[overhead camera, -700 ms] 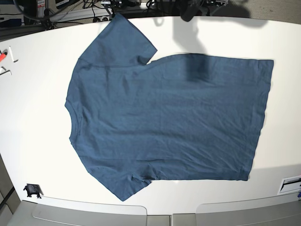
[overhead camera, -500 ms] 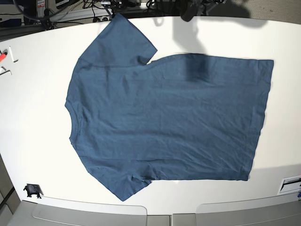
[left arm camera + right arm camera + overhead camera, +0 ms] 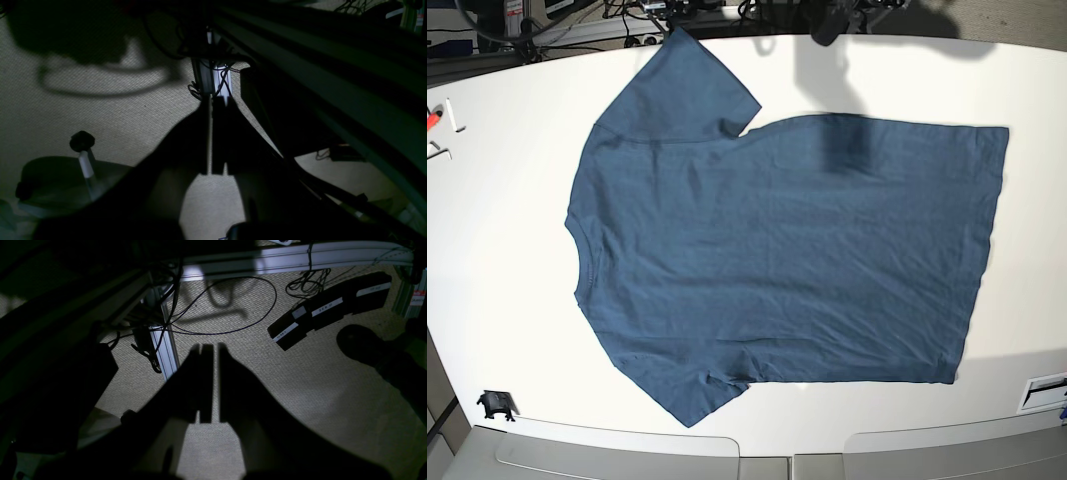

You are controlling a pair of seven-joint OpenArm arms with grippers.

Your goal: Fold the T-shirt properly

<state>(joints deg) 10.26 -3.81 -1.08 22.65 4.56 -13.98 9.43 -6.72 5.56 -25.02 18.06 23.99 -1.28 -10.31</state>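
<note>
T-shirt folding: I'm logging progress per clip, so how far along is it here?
Nothing is folded yet. The T-shirt lies spread flat on the white table, both sleeves out, collar toward the base view's left. Nothing is in hand: the left gripper and right gripper are shut and empty, pointing at the carpeted floor, away from the cloth. Every fold is left to do.
</note>
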